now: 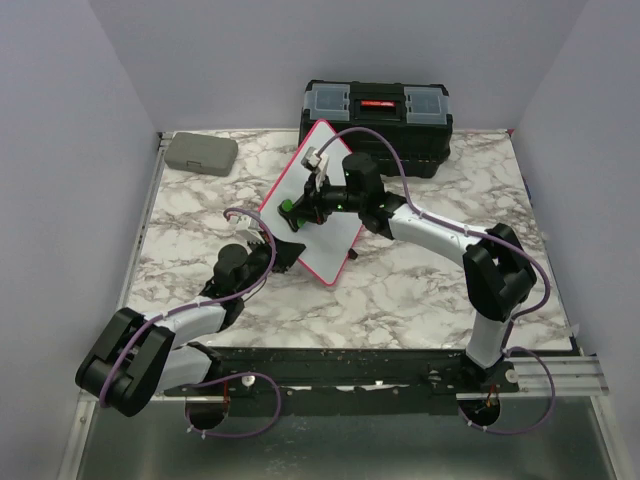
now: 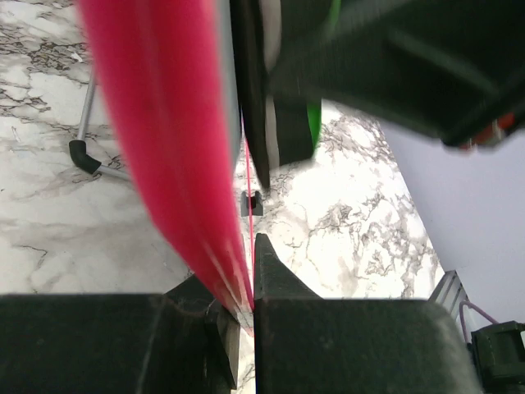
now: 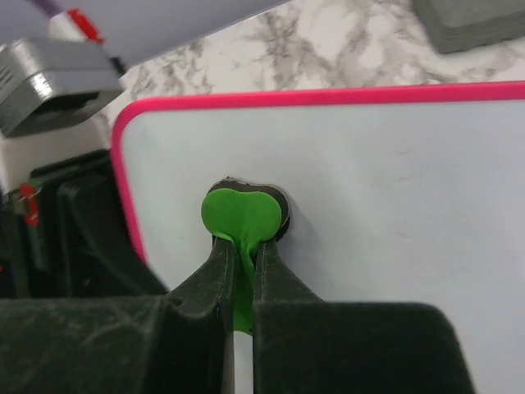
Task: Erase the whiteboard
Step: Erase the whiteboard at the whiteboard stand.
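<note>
The whiteboard (image 1: 333,252), white with a red-pink frame, stands tilted mid-table. My left gripper (image 1: 288,250) is shut on its near-left edge. In the left wrist view the red frame (image 2: 164,123) runs up from between the closed fingers of the left gripper (image 2: 246,305). My right gripper (image 1: 296,208) is shut on a small green eraser (image 1: 287,207) and presses it on the board face. In the right wrist view the green eraser (image 3: 244,215) with its dark pad lies flat against the whiteboard (image 3: 394,205) near its left edge, just ahead of the right gripper (image 3: 244,256). The board face there shows no writing.
A black toolbox (image 1: 375,115) stands at the back just behind the board. A small grey case (image 1: 200,153) lies at the back left corner and shows as the grey case (image 3: 476,20) in the right wrist view. A metal leg with a black foot (image 2: 82,154) rests on the marble.
</note>
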`<action>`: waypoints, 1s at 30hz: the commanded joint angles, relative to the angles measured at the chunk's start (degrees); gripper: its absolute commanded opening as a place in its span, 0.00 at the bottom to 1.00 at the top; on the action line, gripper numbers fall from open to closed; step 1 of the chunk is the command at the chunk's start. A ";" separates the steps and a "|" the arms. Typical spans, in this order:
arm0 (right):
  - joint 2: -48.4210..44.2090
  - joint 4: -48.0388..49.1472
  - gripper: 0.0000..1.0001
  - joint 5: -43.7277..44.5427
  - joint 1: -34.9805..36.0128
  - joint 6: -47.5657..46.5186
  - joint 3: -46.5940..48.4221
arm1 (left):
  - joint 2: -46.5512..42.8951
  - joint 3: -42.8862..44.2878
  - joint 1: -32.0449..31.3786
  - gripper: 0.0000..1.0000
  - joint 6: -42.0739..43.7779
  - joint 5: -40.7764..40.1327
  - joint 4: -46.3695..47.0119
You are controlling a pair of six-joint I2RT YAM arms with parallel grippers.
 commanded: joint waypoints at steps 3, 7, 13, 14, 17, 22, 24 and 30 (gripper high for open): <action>8.34 -0.15 0.01 16.88 -11.36 8.52 6.71 | -2.18 3.12 -2.18 0.00 -0.09 9.33 5.99; 11.29 -1.60 0.01 17.46 -17.46 6.98 7.75 | -2.31 2.70 -2.18 0.00 0.25 9.48 5.95; 13.44 -3.43 0.01 8.74 -19.84 2.06 1.68 | -1.86 2.26 -2.18 0.00 -0.30 9.50 7.45; 13.32 -3.12 0.00 7.07 -19.84 1.86 -0.40 | -1.99 2.14 -2.18 0.00 -0.17 9.35 7.47; 12.01 -2.69 0.01 -0.55 -19.35 2.17 -5.72 | -2.31 2.21 -2.18 0.00 0.16 9.20 7.04; 2.87 -0.03 0.01 -6.56 -12.04 1.51 -15.53 | -2.04 2.22 -2.13 0.00 -0.06 8.76 7.21; -0.98 0.39 0.01 -8.04 -7.79 1.92 -17.36 | -2.17 2.06 -2.17 0.00 -0.14 8.37 7.14; -5.96 4.94 0.01 -7.32 -3.34 10.44 -14.15 | -2.40 1.71 -2.18 0.00 0.13 7.48 6.46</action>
